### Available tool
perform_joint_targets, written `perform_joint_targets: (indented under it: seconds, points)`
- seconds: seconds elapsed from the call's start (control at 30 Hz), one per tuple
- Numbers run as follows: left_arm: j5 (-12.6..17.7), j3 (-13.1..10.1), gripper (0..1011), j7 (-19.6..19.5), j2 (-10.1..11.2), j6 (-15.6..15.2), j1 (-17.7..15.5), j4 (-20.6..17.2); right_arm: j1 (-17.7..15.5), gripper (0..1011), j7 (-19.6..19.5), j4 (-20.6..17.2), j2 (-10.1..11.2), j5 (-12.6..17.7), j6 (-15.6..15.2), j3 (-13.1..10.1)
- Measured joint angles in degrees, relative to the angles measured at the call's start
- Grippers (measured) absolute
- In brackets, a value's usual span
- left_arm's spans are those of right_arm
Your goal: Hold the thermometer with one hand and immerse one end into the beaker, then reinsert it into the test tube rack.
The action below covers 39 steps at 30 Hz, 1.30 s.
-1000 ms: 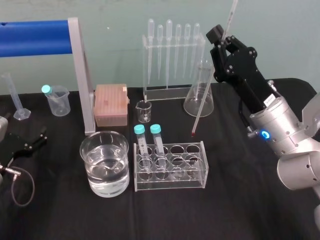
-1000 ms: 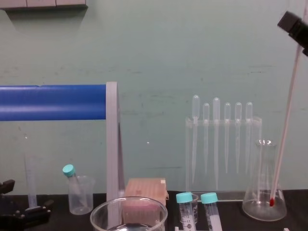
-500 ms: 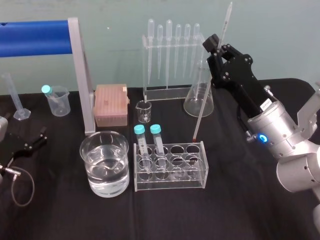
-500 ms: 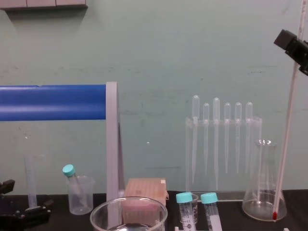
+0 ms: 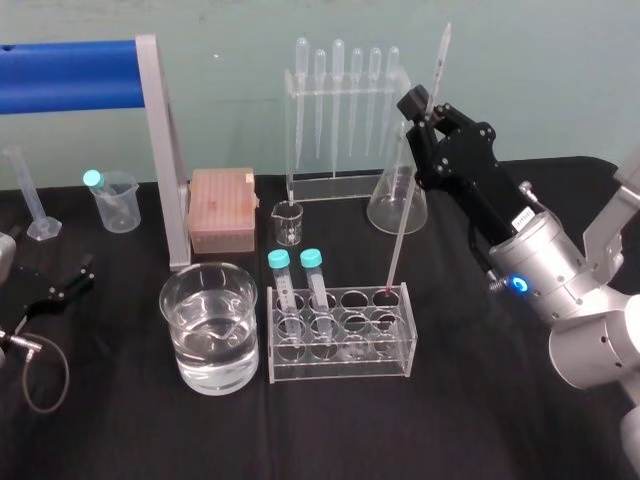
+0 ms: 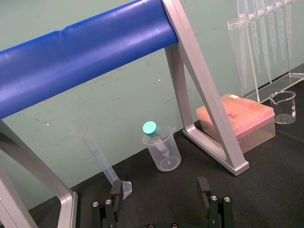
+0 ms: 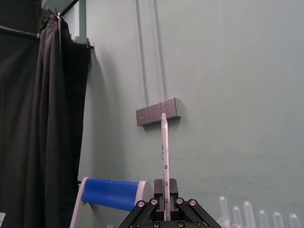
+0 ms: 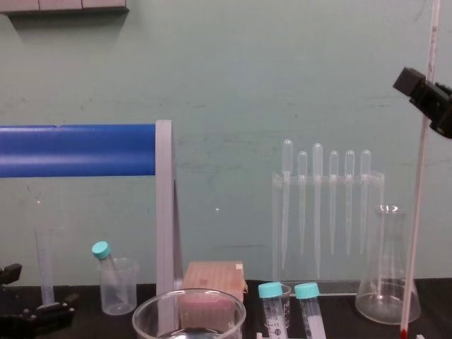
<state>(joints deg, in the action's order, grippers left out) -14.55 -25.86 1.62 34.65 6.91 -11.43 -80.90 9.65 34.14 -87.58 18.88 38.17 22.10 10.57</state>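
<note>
Black table (image 5: 450,410), thermometer (image 5: 401,225) tip at rack (image 5: 340,368) rim

Soft, even room light across our views

We find the pale green wall (image 8: 226,85) evenly lit and shadows faint; the black surface (image 5: 480,420) swallows whatever falls on it. Small highlights sit on the rim and water of the beaker (image 5: 170,320), a broad sheen runs along the blue bar (image 6: 85,57), and a blue ring (image 5: 517,284) glows on the right wrist.
</note>
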Motion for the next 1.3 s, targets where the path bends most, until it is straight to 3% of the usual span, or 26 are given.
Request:
perform_joint_targets:
  seconds: [0.67,1.3]
  points:
    - [0.0,0.0,1008,0.0,0.0,0.0,0.0,0.0,1.6,55,2.3,5.6,-1.1,0.1,1.5,1.2]
    - [0.0,0.0,1008,0.0,0.0,0.0,0.0,0.0,2.3,55,2.8,9.0,-0.6,-0.3,-0.3,2.1]
